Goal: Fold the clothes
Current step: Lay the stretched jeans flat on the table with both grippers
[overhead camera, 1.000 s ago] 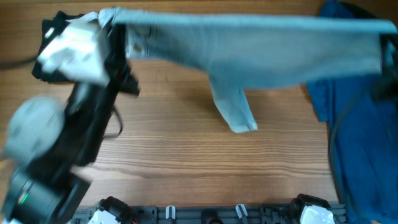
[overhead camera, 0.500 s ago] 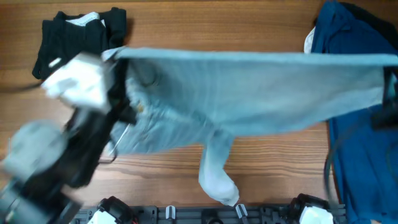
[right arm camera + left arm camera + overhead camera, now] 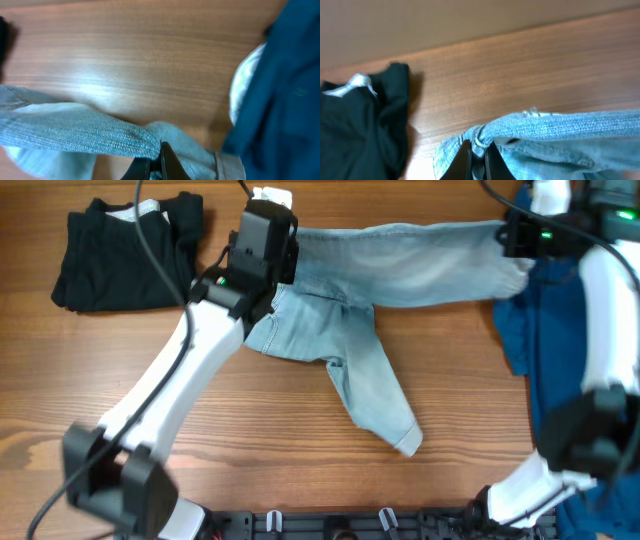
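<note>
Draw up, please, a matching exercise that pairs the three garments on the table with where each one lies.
Things:
1. pale-blue denim jeans
2. black garment
3. dark-blue garment

Places:
A. heaped along the right edge
B. stretched across the far middle, one leg trailing toward the near side
C. folded in the far left corner

Pairs: 1-B, 2-C, 3-A.

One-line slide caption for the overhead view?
Left gripper and right gripper pinch opposite ends of the denim jeans, one leg lying on the table.
</note>
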Available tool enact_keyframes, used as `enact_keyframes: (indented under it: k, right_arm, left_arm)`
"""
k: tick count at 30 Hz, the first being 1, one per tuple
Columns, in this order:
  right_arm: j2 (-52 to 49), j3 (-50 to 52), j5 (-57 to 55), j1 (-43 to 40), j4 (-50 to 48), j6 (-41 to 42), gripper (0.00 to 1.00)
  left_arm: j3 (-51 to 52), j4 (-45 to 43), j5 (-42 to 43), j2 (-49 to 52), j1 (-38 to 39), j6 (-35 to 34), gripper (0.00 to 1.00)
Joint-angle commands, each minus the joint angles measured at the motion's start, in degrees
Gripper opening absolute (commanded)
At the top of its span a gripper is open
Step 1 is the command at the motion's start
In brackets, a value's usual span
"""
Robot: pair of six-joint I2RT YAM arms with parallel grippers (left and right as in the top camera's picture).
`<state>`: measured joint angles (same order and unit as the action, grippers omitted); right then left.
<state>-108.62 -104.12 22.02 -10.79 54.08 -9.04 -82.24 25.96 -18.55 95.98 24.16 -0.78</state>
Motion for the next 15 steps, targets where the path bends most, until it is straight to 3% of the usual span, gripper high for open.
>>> enact_keyframes:
  k: [1,10,13,14,15]
  right_arm:
    - [-9.9,-0.1,1.0,2.7,-6.8,3.4,0.04]
    - [-22.3,-0.1,-6.3,9.7,-29.1,9.3,0.04]
    - [-23.1,-0.1,-10.0,10.9,-36.6,11.2,0.05]
    - [-23.1,-0.1,-10.3,10.9,-38.9,11.5,0.25]
    - [-23.1,-0.1,-10.4,10.9,-41.4,12.1,0.42]
  left_arm:
    - [-0.9,-7.6,0.5,7.4,-2.4,-1.4,0.04]
    - [-0.9,-24.4,1.5,18.1,-7.6,-5.7,0.04]
    - [-0.9,-31.0,1.8,19.1,-9.0,-5.7,0.25]
    - [-0.9,-33.4,1.8,19.1,-9.3,-5.7,0.57]
    - [-0.9,-35.5,1.8,19.1,-9.7,-5.7,0.81]
